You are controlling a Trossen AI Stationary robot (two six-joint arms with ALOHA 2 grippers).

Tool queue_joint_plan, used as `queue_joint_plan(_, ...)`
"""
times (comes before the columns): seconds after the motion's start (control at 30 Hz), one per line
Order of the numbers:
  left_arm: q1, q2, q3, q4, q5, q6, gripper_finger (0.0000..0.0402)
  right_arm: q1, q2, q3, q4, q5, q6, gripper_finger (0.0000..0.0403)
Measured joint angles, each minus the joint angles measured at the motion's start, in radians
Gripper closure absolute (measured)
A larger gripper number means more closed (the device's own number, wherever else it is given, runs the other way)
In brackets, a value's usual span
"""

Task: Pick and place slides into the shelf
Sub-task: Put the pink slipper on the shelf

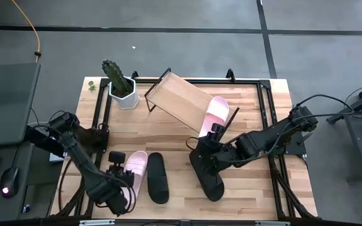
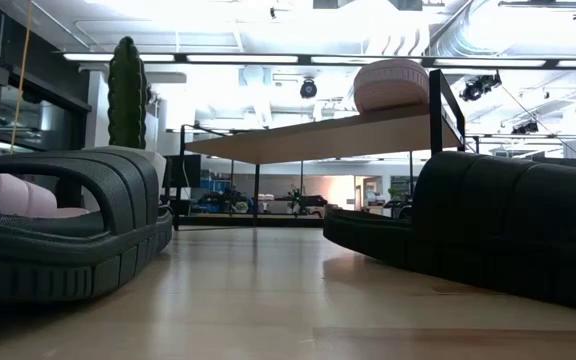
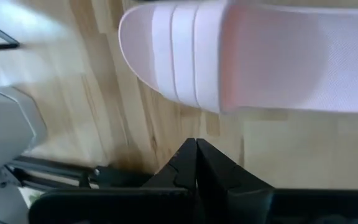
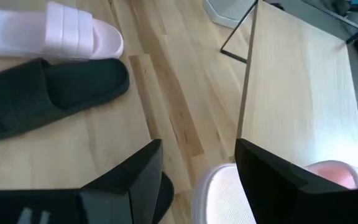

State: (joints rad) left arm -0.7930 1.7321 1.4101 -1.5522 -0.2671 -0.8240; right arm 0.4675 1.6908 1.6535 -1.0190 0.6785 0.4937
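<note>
One pink slide point(image 1: 215, 113) already sits on the shelf point(image 1: 178, 100), at its lower end near my right arm, and three are left on the bench point(image 1: 256, 113): a pink slide point(image 1: 136, 168) and a black slide point(image 1: 157, 178) side by side near my left arm, and a second black slide point(image 1: 208, 172) under my right arm. My right gripper point(image 1: 213, 132) hangs with its fingers spread, holding nothing, just beside the shelf's lower end and above the heel of that second black slide; in its wrist view the fingers point(image 4: 135, 180) frame the placed pink slide and the shelf board. My left gripper point(image 1: 115, 164) hangs beside the bench-level pink slide with its fingers point(image 3: 194, 165) pressed together and empty. What worries me is the shelf: the board is slanted on a thin wire frame, so if the right arm brushes it on the way down to the black slide, I judge the placed slide could slip off or the whole shelf could shift. The potted cactus point(image 1: 119, 81) stands close to the shelf's far end, so a pushed shelf could knock it. On the left, closed fingers nudging the pink slide could shove it into the black one beside it.
</note>
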Motion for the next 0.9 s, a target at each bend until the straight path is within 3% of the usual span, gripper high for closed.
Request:
queue_joint_plan(0.4,-0.018,0.096,0.000,0.067,-0.150,-0.112,0.0401,-0.022,0.090,0.000,0.003,-0.060,-0.076,0.0210)
queue_joint_plan(0.9,-0.064,0.172,0.001,0.093,-0.152,-0.244,0.0401,-0.025,0.091,0.000,0.003,-0.042,-0.065,0.0210)
